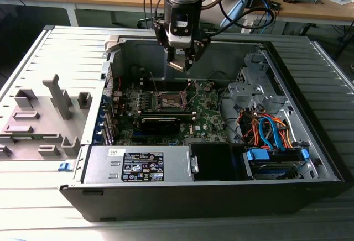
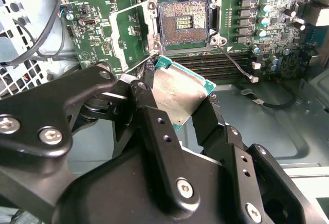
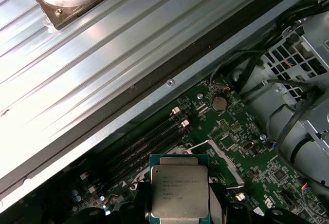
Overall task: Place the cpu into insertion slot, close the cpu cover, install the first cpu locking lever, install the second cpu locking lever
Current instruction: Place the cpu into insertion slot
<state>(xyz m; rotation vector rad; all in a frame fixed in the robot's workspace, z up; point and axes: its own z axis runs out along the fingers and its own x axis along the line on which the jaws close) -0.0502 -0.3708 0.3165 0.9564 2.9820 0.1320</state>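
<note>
My gripper (image 1: 180, 64) hangs over the motherboard inside the open computer case, shut on the cpu (image 2: 177, 98), a square chip with a silver top and a green edge, held between both fingers (image 2: 141, 88). In the first wrist view the cpu (image 3: 179, 190) shows flat, print side up. The insertion slot (image 2: 183, 23) lies open below and ahead of the chip, its brownish-gold contact field bare. The cpu cover (image 2: 116, 41), a thin silver frame, stands swung open beside the slot. A thin wire locking lever (image 2: 236, 59) sticks out loose from the slot's corner.
Black memory slots (image 2: 216, 64) run beside the socket. A long black card (image 1: 160, 122) lies in front of it. The power supply (image 1: 138, 163) and a drive bay with blue and orange cables (image 1: 271, 136) fill the case front. A grey fixture (image 1: 50, 108) sits outside, at the exterior view's left.
</note>
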